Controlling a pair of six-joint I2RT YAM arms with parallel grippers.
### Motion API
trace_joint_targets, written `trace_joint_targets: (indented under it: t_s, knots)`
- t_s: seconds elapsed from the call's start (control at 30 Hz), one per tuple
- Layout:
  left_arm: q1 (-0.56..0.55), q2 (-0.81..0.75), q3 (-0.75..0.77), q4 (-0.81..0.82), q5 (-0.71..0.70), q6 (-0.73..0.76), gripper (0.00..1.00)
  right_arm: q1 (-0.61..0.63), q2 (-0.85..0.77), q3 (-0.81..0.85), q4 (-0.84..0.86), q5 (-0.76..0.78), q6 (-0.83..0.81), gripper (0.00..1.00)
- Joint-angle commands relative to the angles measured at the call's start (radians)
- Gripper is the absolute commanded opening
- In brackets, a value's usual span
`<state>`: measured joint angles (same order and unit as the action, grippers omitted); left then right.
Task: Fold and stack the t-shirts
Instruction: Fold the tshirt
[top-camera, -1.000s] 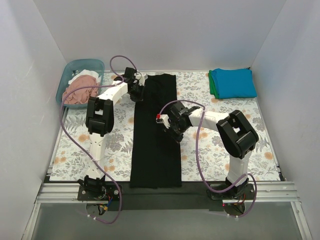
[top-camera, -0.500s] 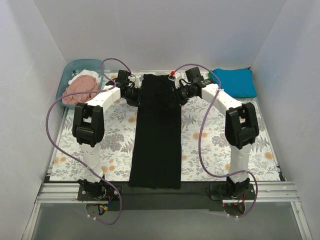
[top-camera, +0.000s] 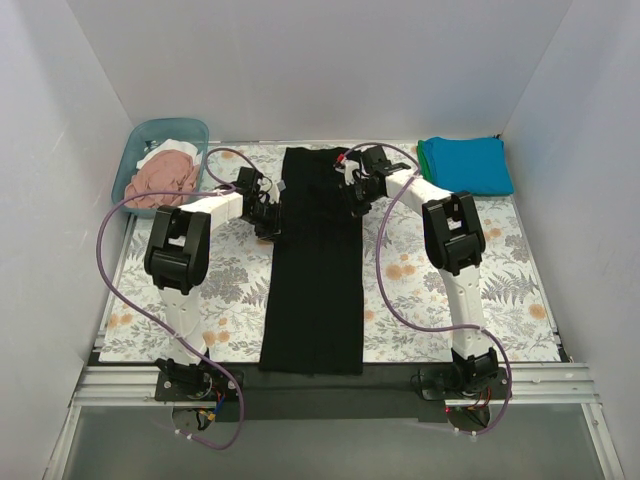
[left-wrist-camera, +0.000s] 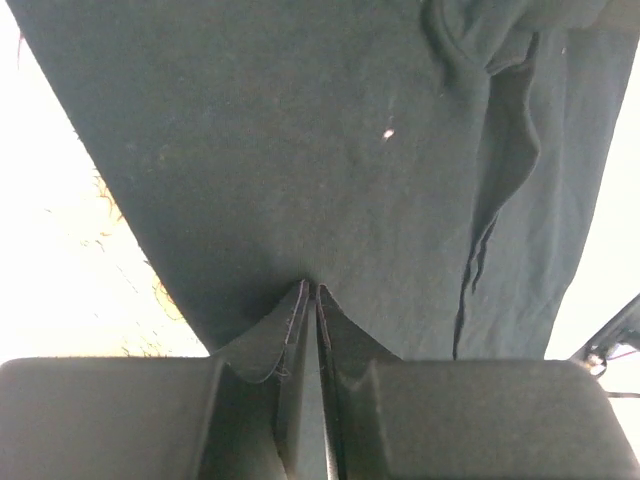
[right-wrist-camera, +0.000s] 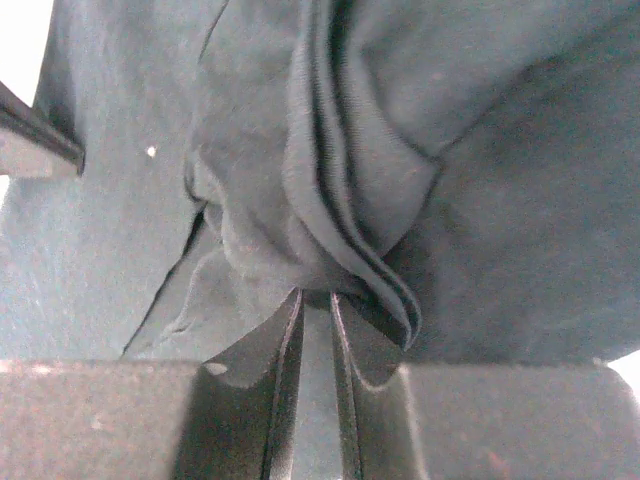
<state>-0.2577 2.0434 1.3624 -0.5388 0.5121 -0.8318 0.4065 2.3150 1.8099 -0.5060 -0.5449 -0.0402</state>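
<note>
A black t-shirt (top-camera: 312, 290), folded into a long narrow strip, lies down the middle of the table from the back to the near edge. My left gripper (top-camera: 274, 208) is at its left edge near the far end. In the left wrist view that gripper (left-wrist-camera: 312, 292) is shut and empty on the flat black cloth (left-wrist-camera: 300, 150). My right gripper (top-camera: 354, 197) is at the shirt's right edge opposite. In the right wrist view it (right-wrist-camera: 315, 298) is shut and empty by a bunched fold of the black cloth (right-wrist-camera: 480, 200).
A teal plastic tub (top-camera: 135, 150) at the back left holds a dusty pink shirt (top-camera: 160, 182) and a white one (top-camera: 172, 147). A folded teal-blue shirt (top-camera: 468, 165) lies on a green one (top-camera: 424, 170) at the back right. A floral cloth (top-camera: 450, 290) covers the table.
The right arm swung from the shirt's middle to its far right edge. Both grippers then came a little nearer along the shirt's sides and are now shut and empty by its edges.
</note>
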Motion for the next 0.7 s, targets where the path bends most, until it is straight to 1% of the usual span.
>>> trace_joint_targets:
  t_s: [0.0, 0.1, 0.2, 0.37, 0.43, 0.47, 0.53, 0.57, 0.6, 0.67]
  knots:
    - [0.000, 0.050, 0.033, 0.031, -0.044, 0.008, 0.07, -0.023, 0.061, 0.071, 0.040, 0.066, 0.020, 0.24]
    - [0.021, 0.106, 0.096, 0.023, -0.057, 0.014, 0.06, -0.034, 0.087, 0.109, 0.047, 0.076, 0.020, 0.24]
    - [0.034, 0.139, 0.141, 0.020, -0.038, 0.014, 0.06, -0.041, 0.118, 0.155, 0.049, 0.091, 0.014, 0.24]
    - [0.035, 0.173, 0.219, 0.005, -0.049, 0.025, 0.06, -0.051, 0.162, 0.236, 0.049, 0.092, 0.010, 0.25]
    - [0.037, 0.179, 0.237, -0.007, -0.041, 0.033, 0.06, -0.052, 0.162, 0.267, 0.047, 0.094, 0.003, 0.27]
    - [0.038, 0.172, 0.254, -0.013, -0.031, 0.034, 0.06, -0.054, 0.144, 0.273, 0.047, 0.094, -0.009, 0.29]
    - [0.038, 0.156, 0.280, -0.047, 0.005, 0.043, 0.09, -0.052, 0.110, 0.278, 0.047, 0.086, -0.018, 0.38]
    - [0.038, 0.126, 0.309, -0.081, 0.011, 0.046, 0.13, -0.054, 0.059, 0.272, 0.041, 0.073, -0.036, 0.48]
    - [0.038, 0.103, 0.322, -0.081, 0.012, 0.056, 0.13, -0.054, 0.025, 0.266, 0.035, 0.072, -0.047, 0.53]
    - [0.038, 0.039, 0.330, -0.105, 0.022, 0.108, 0.19, -0.052, -0.049, 0.226, 0.024, 0.051, -0.072, 0.65]
